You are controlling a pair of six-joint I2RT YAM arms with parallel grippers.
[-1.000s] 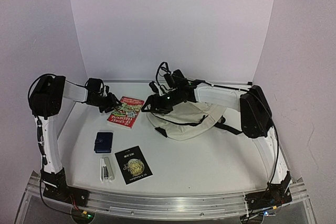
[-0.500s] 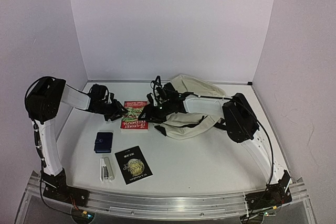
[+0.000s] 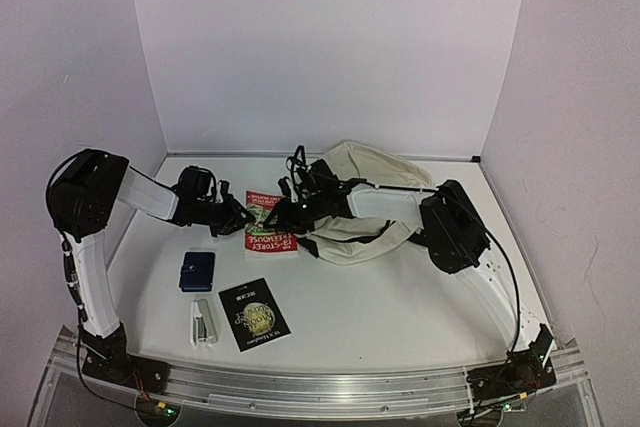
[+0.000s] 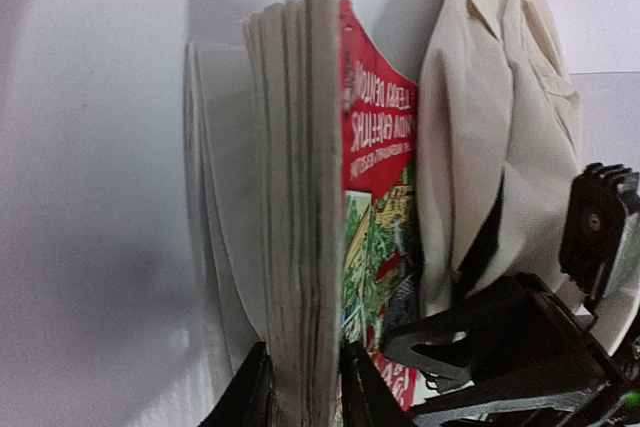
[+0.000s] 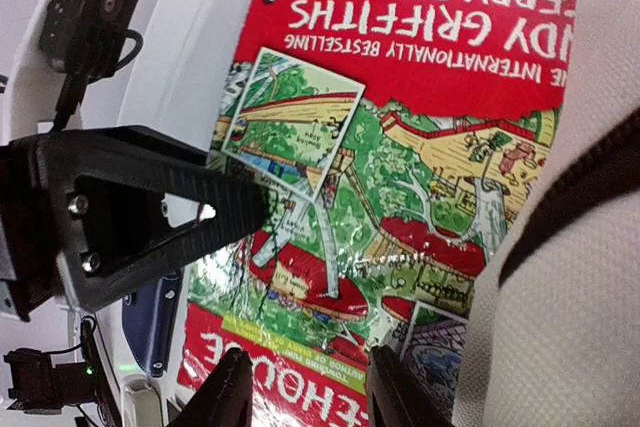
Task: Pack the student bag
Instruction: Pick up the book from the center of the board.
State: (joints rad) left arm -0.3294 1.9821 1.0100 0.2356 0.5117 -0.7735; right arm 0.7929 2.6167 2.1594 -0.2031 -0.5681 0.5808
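The student bag (image 3: 368,197) is a cream fabric backpack with black straps, lying at the table's middle back. It also shows in the left wrist view (image 4: 495,127) and the right wrist view (image 5: 570,297). My left gripper (image 3: 236,217) is shut on a red and green paperback book (image 3: 270,223), pinching its page block (image 4: 298,207) near one edge (image 4: 303,387). The book is right beside the bag's left edge. My right gripper (image 3: 290,209) is open, hovering just above the book's cover (image 5: 400,137), its jaws apart with nothing between them (image 5: 310,397).
A blue pouch (image 3: 197,271), a white stapler (image 3: 203,323) and a black booklet (image 3: 254,313) lie on the near left of the white table (image 3: 400,307). Walls enclose the back and both sides.
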